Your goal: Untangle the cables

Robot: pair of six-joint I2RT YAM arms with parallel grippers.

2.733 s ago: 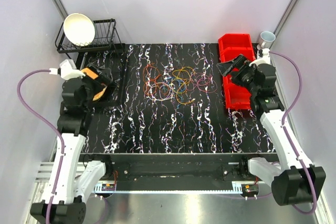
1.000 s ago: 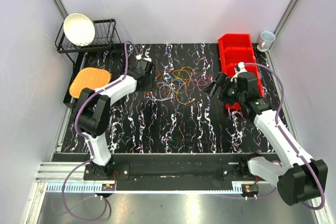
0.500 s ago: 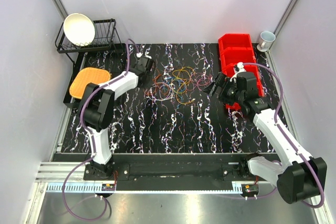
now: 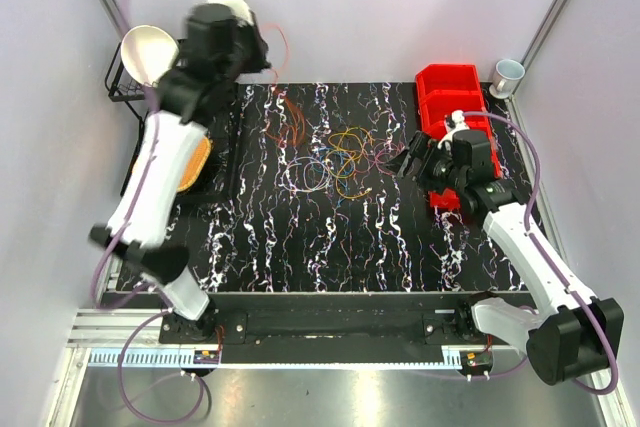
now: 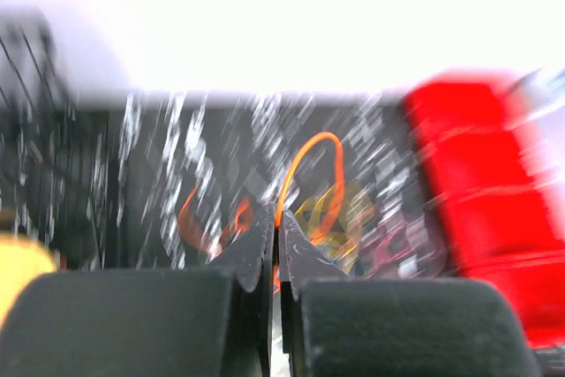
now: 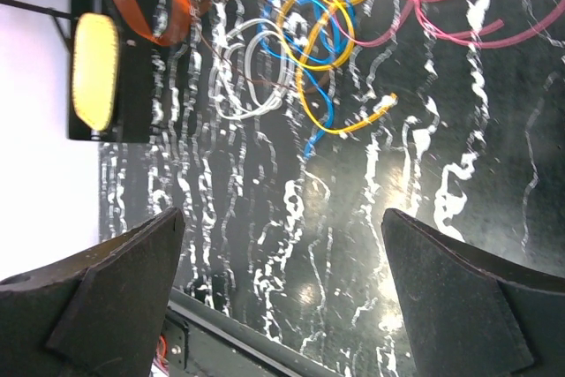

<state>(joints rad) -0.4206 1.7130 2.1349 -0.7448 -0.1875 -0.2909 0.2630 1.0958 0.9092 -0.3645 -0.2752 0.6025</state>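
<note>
Raised high since the earlier frame, the left pincer (image 5: 275, 222) is seen clamped shut on an orange cable (image 5: 339, 174). Remaining cables (image 4: 340, 159) are found tangled mid-tabletop (image 4: 330, 247). The right pincer (image 4: 412, 164) is held wide open, empty, just right of them.

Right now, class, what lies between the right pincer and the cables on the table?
Only bare marbled tabletop; the right wrist view shows it between the open right pincer and the cables.
</note>
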